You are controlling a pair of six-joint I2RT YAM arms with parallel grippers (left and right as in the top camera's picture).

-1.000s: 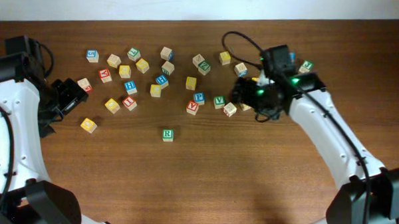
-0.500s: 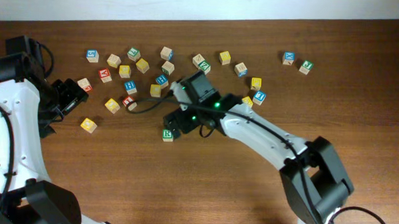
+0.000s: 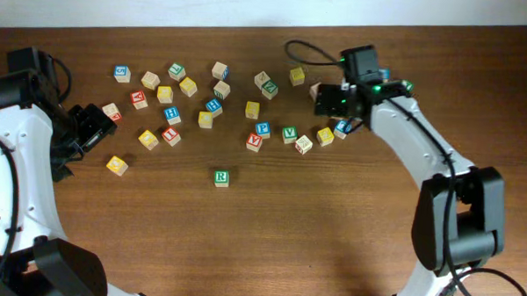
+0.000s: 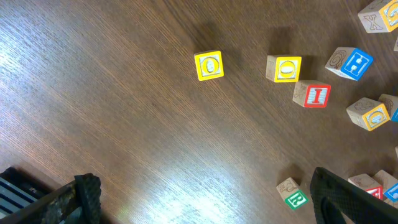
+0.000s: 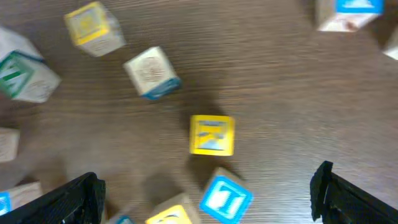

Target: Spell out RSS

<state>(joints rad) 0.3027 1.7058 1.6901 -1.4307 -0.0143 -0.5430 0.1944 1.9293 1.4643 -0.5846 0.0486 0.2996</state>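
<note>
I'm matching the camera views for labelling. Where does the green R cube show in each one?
Overhead: green R cube alone, slightly left of and below centre.
Left wrist: green R cube near the bottom right.
Right wrist: not in it.
Shared landmark: lone yellow cube, in overhead and left wrist.
</note>
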